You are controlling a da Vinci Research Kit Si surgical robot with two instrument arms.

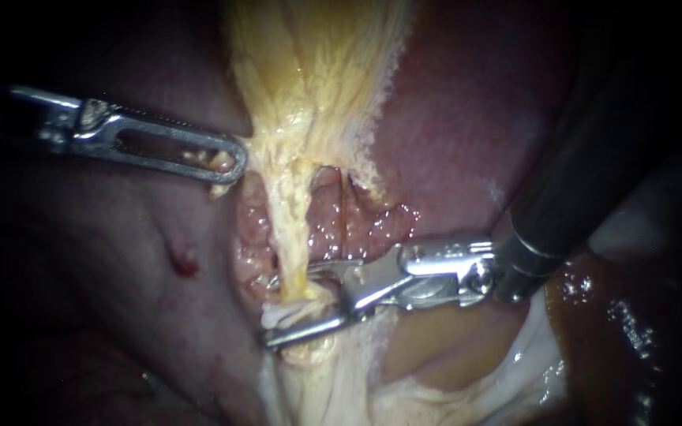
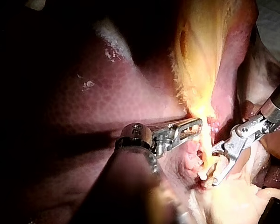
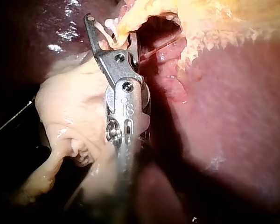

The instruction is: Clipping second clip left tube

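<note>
Tube on the left, the left tube [image 1: 297, 229], runs as a pale yellow strand from the fan of yellow tissue [image 1: 309, 71] down to the whitish tissue [image 1: 333, 386] below. Its lower end passes between the jaws of your right instrument [image 1: 271, 312]. Those jaws stand apart, one on either side of the strand, and the upper one passes behind it. A small white lump sits in the gap beside the tube, but you cannot tell whether it is a clip or tissue. Your right wrist view shows the same straddle, with the strand running across the gap near the jaw tips.

Just beside the left tube, a thinner reddish strand, the right tube [image 1: 345, 217], runs over bumpy pink tissue. Your left instrument [image 1: 230, 162] comes in higher up. Its slotted jaws lie together, pinching the edge of the yellow tissue where the fan narrows into the tube. The liver [image 1: 467, 118] lies dark red behind the right instrument's shaft. A small spot of blood [image 1: 185, 264] marks the pink surface under your left instrument.
</note>
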